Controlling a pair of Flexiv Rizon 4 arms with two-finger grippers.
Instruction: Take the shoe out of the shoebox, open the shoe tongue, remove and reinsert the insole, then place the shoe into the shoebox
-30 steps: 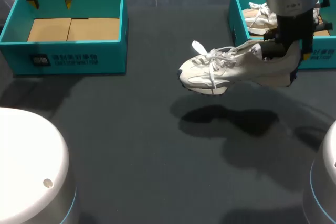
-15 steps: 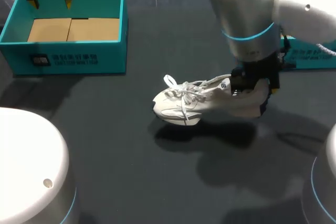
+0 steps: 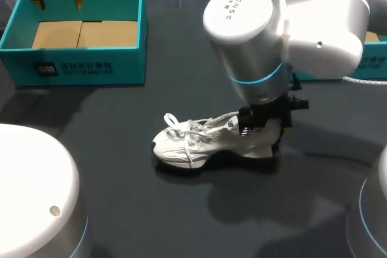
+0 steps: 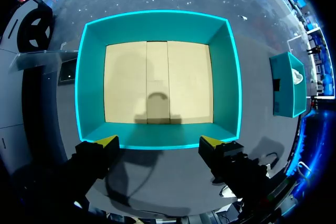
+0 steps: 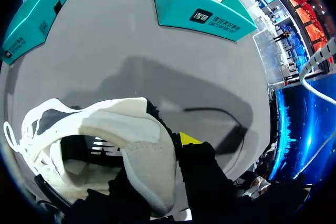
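Dark worktop [image 3: 139, 209] in the head view: the white shoe [image 3: 199, 143] hangs over mid-worktop, toe toward my left, with my right claw [image 3: 266, 130] clenched on its heel. Left wrist view: my left claw [image 4: 157, 142] hangs released above the empty shoebox [image 4: 157, 22]. Right wrist view: the shoe's heel collar is pinched in my claw.
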